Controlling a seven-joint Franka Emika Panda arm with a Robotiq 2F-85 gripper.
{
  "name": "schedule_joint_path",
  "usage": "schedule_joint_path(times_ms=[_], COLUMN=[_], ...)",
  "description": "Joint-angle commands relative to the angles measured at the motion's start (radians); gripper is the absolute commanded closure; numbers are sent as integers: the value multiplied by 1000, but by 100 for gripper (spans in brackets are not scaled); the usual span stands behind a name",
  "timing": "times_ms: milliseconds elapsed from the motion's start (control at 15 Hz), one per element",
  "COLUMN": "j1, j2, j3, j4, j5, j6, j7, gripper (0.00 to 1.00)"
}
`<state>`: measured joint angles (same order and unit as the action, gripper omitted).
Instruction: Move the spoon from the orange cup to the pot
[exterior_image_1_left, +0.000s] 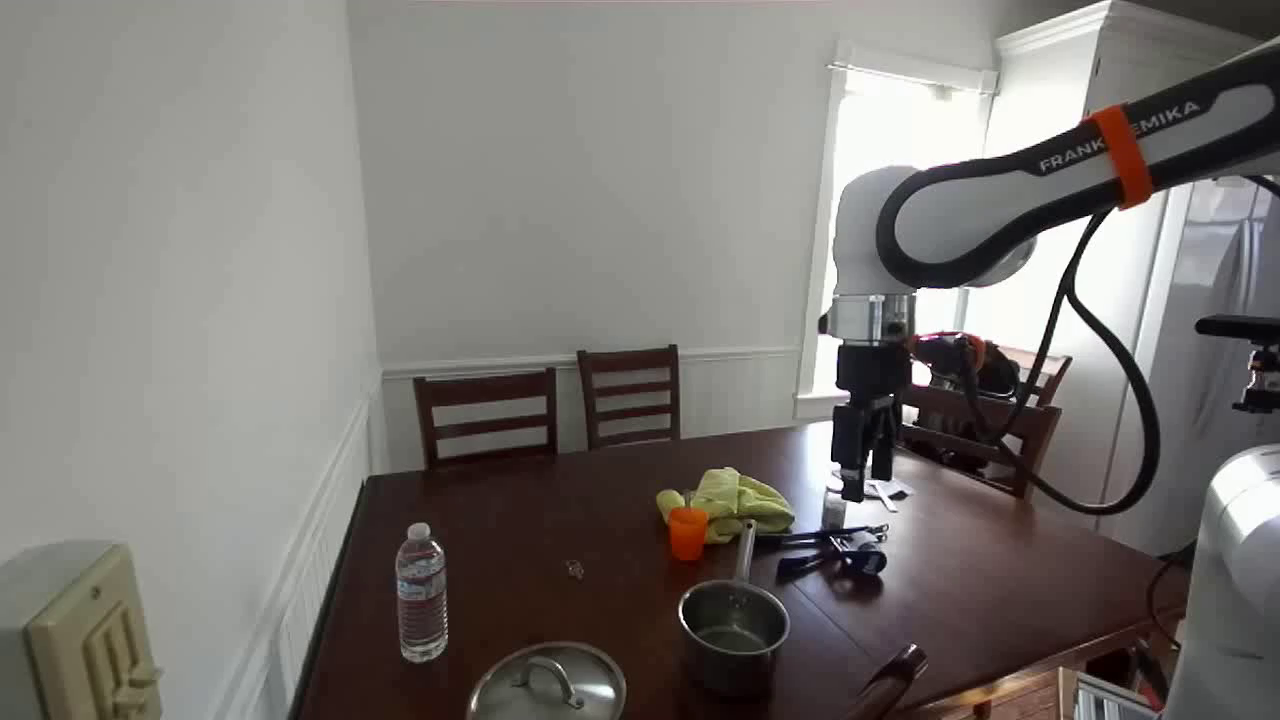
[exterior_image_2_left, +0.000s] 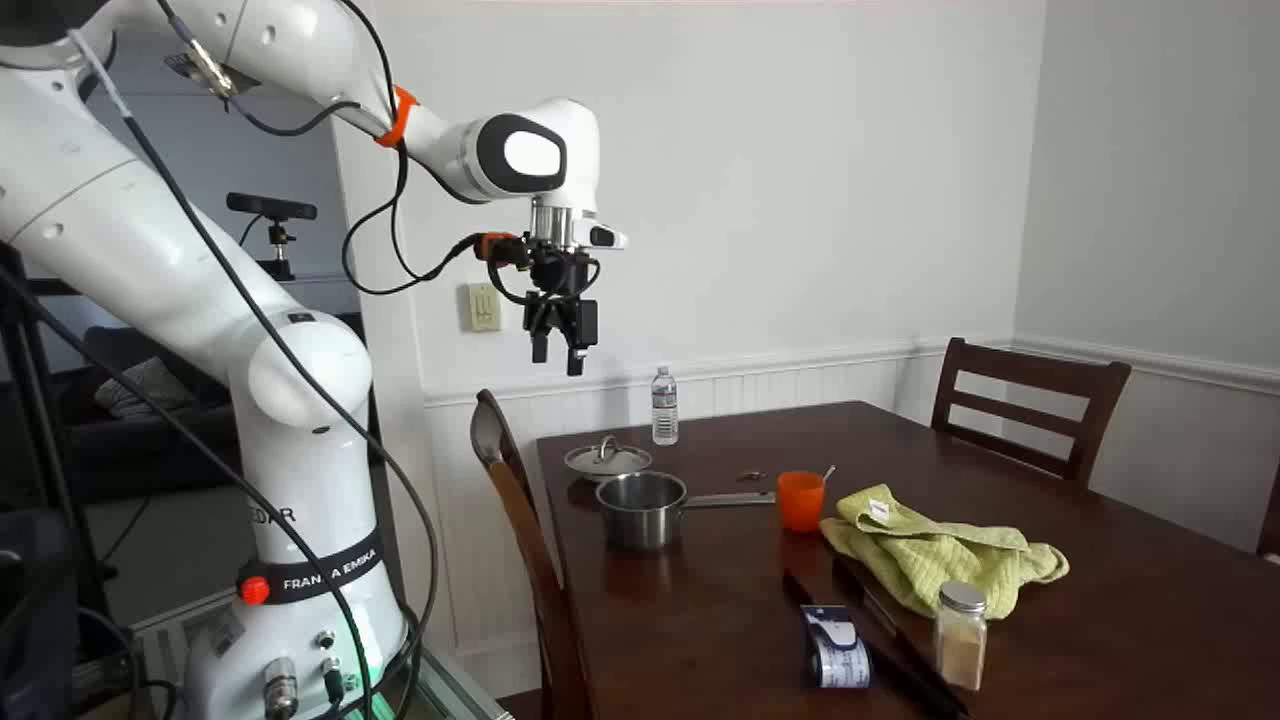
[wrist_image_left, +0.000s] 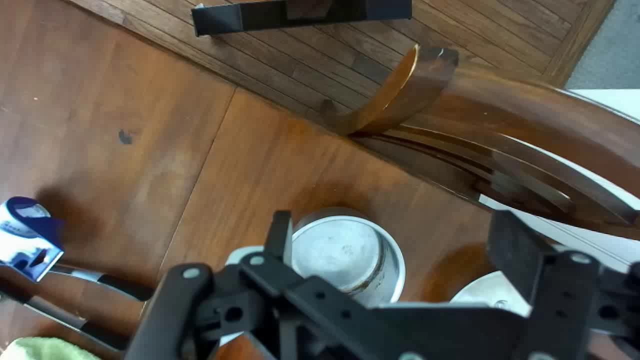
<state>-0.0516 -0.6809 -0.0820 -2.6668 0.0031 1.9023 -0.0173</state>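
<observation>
The orange cup (exterior_image_1_left: 687, 534) stands upright on the table; it also shows in an exterior view (exterior_image_2_left: 800, 502). A thin spoon handle (exterior_image_2_left: 829, 473) sticks up out of it; the rest of the spoon is hidden inside. The metal pot (exterior_image_2_left: 642, 522) stands near the cup, its handle pointing toward the cup. The pot also shows in an exterior view (exterior_image_1_left: 735, 650) and below the jaws in the wrist view (wrist_image_left: 340, 250), with nothing seen inside. My gripper (exterior_image_1_left: 867, 478) is open and empty, high above the table, in an exterior view (exterior_image_2_left: 558, 355) and the wrist view (wrist_image_left: 392, 225).
The domed lid (exterior_image_1_left: 550, 685) lies beside the pot. A water bottle (exterior_image_1_left: 421, 600) stands beyond it. A yellow-green towel (exterior_image_2_left: 930, 560) lies beside the cup. Dark-handled utensils (wrist_image_left: 90, 285), a blue-white package (exterior_image_2_left: 838, 655) and a shaker (exterior_image_2_left: 962, 640) lie near the towel. A chair back (wrist_image_left: 430, 95) rises at the table edge.
</observation>
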Motion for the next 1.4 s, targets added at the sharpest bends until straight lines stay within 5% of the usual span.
schedule_joint_path(times_ms=[0,200,400,733,933,1067,1267,1333], j1=[-6,-6,-62,-121,-115,-133,-114,-103], j2=[1,1,51,329,509,633,789,678], j3=[5,5,-27,-19,-13,9,-26,-27], j4=[2,2,57,250,396,508,676,534], j5=[3,3,-14,-93,-130,-259,-260,-246], j6=[-2,-2,117,383,313,293,216,291], j7=[-4,-4,29,45,32,108,144,114], gripper=[0,0,0,0,0,0,0,0])
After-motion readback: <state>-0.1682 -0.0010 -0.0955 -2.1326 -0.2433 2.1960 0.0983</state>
